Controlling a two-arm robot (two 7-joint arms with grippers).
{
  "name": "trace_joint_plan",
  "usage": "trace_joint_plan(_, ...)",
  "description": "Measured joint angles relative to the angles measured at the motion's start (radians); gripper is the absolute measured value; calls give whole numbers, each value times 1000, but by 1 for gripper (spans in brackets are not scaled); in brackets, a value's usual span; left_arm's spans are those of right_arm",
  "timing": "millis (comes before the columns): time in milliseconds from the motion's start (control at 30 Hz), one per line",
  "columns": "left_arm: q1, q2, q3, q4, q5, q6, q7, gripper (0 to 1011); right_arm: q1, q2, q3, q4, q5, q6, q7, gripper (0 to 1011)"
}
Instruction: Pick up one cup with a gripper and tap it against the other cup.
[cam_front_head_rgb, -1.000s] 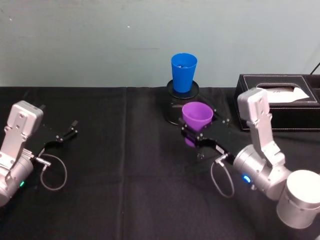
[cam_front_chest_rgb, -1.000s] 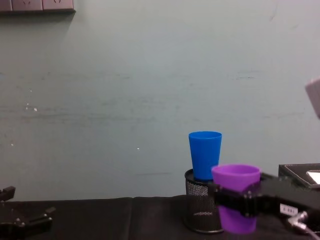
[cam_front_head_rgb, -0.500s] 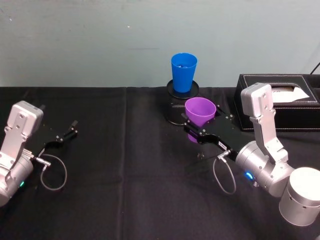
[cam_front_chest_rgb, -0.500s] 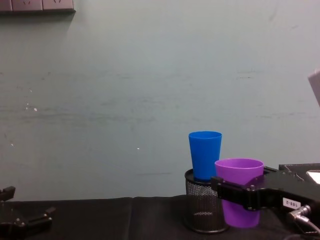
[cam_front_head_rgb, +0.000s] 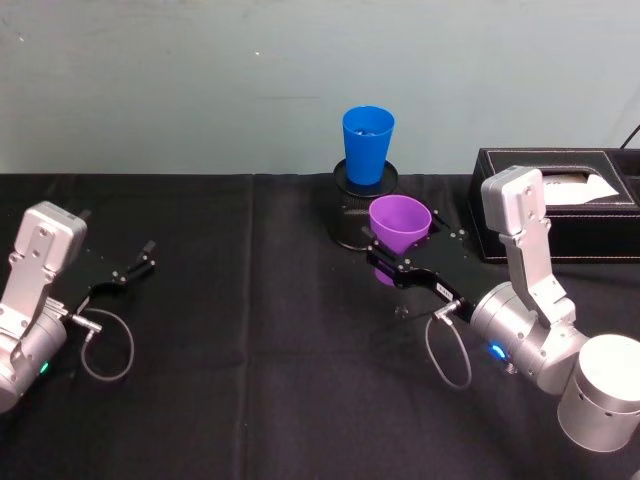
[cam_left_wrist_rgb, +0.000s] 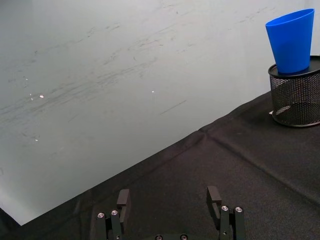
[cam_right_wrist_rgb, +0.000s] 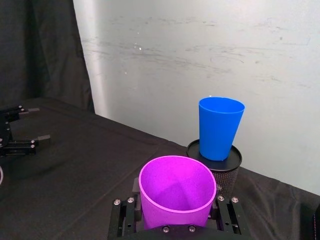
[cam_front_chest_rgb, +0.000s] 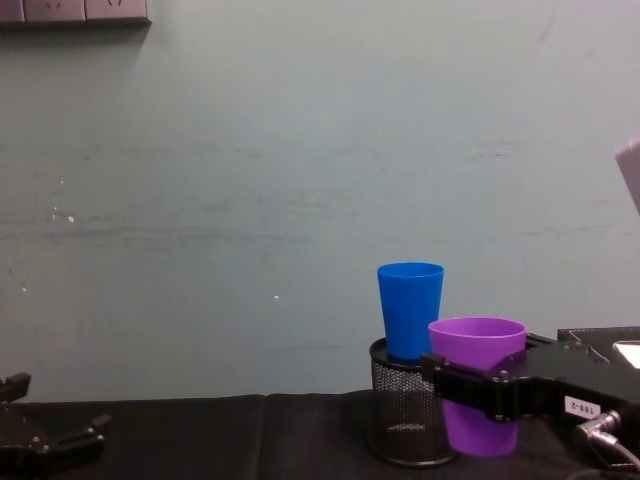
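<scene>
My right gripper (cam_front_head_rgb: 398, 248) is shut on the purple cup (cam_front_head_rgb: 398, 226), holding it upright above the table. The clamp (cam_right_wrist_rgb: 175, 215) grips the cup (cam_right_wrist_rgb: 175, 192) around its middle. The blue cup (cam_front_head_rgb: 367, 145) stands upright on top of a black mesh holder (cam_front_head_rgb: 350, 215) at the back of the table. From the chest, the purple cup (cam_front_chest_rgb: 478, 340) sits just right of the blue cup (cam_front_chest_rgb: 410, 310), lower than it and level with the holder (cam_front_chest_rgb: 400, 425); I cannot tell whether they touch. My left gripper (cam_front_head_rgb: 135, 268) rests open at the far left.
A black tissue box (cam_front_head_rgb: 560, 200) stands at the back right, close behind my right arm. A black cloth (cam_front_head_rgb: 250, 330) covers the table, and a pale wall runs right behind the holder. The left gripper (cam_left_wrist_rgb: 168, 197) points toward the wall, well left of the blue cup (cam_left_wrist_rgb: 291, 41).
The right gripper still holds the purple cup near the mesh holder and blue cup. In the last half second it has barely moved. The left arm is unchanged.
</scene>
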Motion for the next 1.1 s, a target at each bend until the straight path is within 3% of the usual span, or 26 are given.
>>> trace_joint_plan(1100, 0, 0, 0, 0, 0, 0, 0, 1000, 0, 0, -1, 1, 1, 0, 0, 733)
